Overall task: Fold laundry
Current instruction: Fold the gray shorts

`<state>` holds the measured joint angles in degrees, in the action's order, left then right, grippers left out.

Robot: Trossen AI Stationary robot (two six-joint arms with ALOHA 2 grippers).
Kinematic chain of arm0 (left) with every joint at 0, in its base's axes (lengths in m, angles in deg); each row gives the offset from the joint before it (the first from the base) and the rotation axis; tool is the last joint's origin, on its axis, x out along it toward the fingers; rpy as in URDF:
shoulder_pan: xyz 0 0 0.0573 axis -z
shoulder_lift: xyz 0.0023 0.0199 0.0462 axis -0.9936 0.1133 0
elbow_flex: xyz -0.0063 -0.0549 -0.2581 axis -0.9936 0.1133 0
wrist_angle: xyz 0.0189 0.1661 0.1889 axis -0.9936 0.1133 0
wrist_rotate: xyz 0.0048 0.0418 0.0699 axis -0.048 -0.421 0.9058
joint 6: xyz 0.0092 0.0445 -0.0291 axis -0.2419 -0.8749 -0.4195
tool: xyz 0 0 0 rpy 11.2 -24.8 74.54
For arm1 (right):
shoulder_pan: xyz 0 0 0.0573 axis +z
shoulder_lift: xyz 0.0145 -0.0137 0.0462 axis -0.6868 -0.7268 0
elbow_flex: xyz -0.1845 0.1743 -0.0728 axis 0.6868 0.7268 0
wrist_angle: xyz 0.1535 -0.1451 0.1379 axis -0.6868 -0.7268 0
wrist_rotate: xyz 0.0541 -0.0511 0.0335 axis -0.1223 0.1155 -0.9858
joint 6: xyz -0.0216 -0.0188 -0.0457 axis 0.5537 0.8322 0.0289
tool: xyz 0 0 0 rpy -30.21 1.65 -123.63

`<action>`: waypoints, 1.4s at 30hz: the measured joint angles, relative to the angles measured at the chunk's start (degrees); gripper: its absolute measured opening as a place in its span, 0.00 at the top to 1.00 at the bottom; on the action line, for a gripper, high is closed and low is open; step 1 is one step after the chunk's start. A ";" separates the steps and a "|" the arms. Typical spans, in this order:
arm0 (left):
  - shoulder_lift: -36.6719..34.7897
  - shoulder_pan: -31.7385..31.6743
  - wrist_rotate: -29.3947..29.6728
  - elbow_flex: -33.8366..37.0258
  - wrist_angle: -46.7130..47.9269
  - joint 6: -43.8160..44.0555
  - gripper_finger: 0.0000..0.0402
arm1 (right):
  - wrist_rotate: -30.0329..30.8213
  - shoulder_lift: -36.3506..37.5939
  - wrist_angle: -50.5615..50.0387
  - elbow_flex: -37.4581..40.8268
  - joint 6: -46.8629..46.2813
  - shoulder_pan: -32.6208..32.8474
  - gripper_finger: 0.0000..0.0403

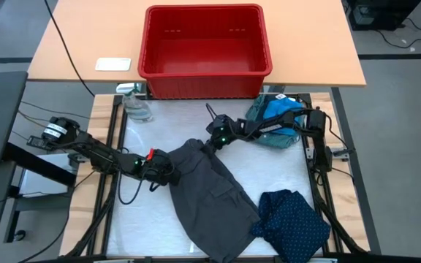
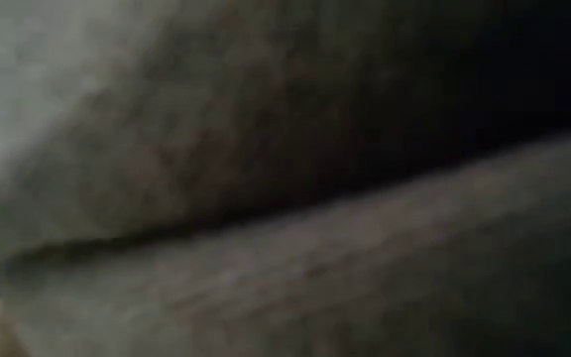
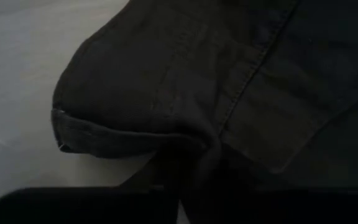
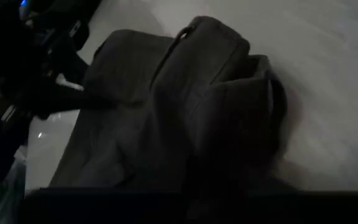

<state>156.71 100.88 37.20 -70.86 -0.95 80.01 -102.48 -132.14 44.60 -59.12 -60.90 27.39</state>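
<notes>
left arm point(image 1: 86, 150): dark jointed links, white labelled band near its base, small red tab and green light by the wrist | right arm point(image 1: 269, 126): dark links, green light at the wrist, thin black cable along it | own fingers in wrist views: plain dark bars

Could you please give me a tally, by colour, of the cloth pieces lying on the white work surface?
Charcoal-grey: 1, the large charcoal-grey garment
Navy dotted: 1, the navy dotted piece
Bright blue: 1, the bright blue garment
Grey-green: 1, the grey-green shirt partly under the blue one
Total: 4
</notes>
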 joint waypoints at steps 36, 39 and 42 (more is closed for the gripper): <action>-18.73 0.83 20.58 -44.64 23.93 -64.66 0.97 | 8.16 35.92 6.86 -3.23 43.51 -1.70 0.97; -17.18 1.96 19.18 -52.20 23.21 -72.02 0.97 | 7.92 39.05 4.97 -5.19 45.73 -1.14 0.97; -14.90 2.90 16.78 -55.96 23.61 -74.84 0.97 | 7.99 41.08 3.28 -6.12 48.28 -0.19 0.97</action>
<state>141.82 103.78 53.98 -126.81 22.66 5.17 -94.49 -91.05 47.88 -65.24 -12.62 27.20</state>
